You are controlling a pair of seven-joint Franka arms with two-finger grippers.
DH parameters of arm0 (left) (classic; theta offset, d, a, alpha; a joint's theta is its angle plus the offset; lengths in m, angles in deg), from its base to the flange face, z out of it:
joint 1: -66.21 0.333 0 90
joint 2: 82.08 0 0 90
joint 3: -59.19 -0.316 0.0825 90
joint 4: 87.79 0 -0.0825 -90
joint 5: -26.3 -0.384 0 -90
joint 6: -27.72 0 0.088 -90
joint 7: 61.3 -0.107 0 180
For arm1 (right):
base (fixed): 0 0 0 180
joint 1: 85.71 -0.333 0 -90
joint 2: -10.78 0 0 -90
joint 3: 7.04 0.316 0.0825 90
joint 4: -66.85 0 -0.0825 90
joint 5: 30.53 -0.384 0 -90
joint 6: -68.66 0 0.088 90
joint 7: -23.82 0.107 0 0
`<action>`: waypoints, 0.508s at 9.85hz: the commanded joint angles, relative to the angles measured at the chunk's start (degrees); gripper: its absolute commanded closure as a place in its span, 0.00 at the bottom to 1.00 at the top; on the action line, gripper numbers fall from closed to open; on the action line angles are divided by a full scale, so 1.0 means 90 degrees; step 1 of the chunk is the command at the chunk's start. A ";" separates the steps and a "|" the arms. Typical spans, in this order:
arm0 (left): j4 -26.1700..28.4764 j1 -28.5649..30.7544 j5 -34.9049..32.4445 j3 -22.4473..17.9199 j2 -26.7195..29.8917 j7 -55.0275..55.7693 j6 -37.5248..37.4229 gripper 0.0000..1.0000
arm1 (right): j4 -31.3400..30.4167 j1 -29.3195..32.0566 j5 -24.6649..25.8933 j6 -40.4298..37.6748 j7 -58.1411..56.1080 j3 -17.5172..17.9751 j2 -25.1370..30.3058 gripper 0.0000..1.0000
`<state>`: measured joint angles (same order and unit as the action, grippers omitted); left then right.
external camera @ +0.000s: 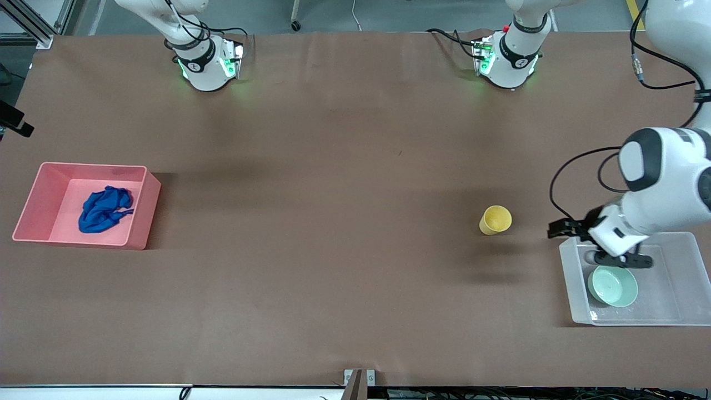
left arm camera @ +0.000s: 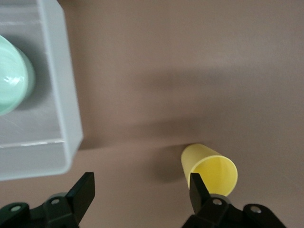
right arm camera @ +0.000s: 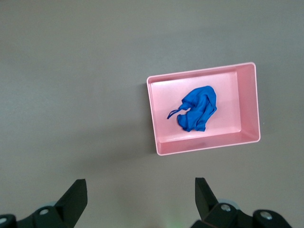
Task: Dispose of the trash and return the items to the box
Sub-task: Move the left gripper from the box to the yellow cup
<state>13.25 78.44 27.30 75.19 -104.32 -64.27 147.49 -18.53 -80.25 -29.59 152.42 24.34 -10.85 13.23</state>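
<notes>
Surveying the front view: the blue wad (external camera: 105, 215) is recorded as lying in the pink bin (external camera: 33, 199) at the right arm's end of the table. The mint-green bowl (external camera: 612, 285) is seated in the clear box (external camera: 675, 278) at the left arm's end. The yellow cup (external camera: 495, 220) is found upright on the bare table, at about 10 o'clock from the box. The left gripper (external camera: 614, 259) is held over the box edge nearest the cup; the right gripper is only partly shown.

Left wrist view: the left gripper (left arm camera: 140, 189) is seen spread wide and empty, one fingertip (left arm camera: 195, 183) just beside the cup (left arm camera: 209, 168) rim. The cup is judged light, thin-walled and prone to tipping; a hold across the rim wall is advised.

Right wrist view: the right gripper (right arm camera: 140, 191) is held high, wide apart and empty, and is taken to be waiting, with bin (right arm camera: 251, 102) and wad (right arm camera: 197, 109) at 1 o'clock.
</notes>
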 commanded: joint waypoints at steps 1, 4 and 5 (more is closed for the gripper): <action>0.0861 0.0048 -0.0112 0.0155 0.0186 0.0134 0.0529 0.12 | 0.0132 -0.0040 -0.0026 -0.0058 -0.0165 -0.0074 -0.0018 0.00; 0.1593 -0.0128 -0.0141 0.0195 0.0099 0.0514 0.1396 0.14 | 0.0122 -0.0050 0.0032 -0.0126 -0.0136 -0.0045 -0.0018 0.00; 0.1663 -0.0273 -0.0141 0.0195 0.0060 0.0602 0.1428 0.14 | 0.0122 -0.0069 0.0042 -0.0117 -0.0116 -0.0025 -0.0018 0.00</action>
<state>25.02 76.98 27.29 76.91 -103.69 -60.80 158.04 -17.87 -80.29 -29.55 151.96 23.15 -10.99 13.17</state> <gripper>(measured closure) 0.137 0.000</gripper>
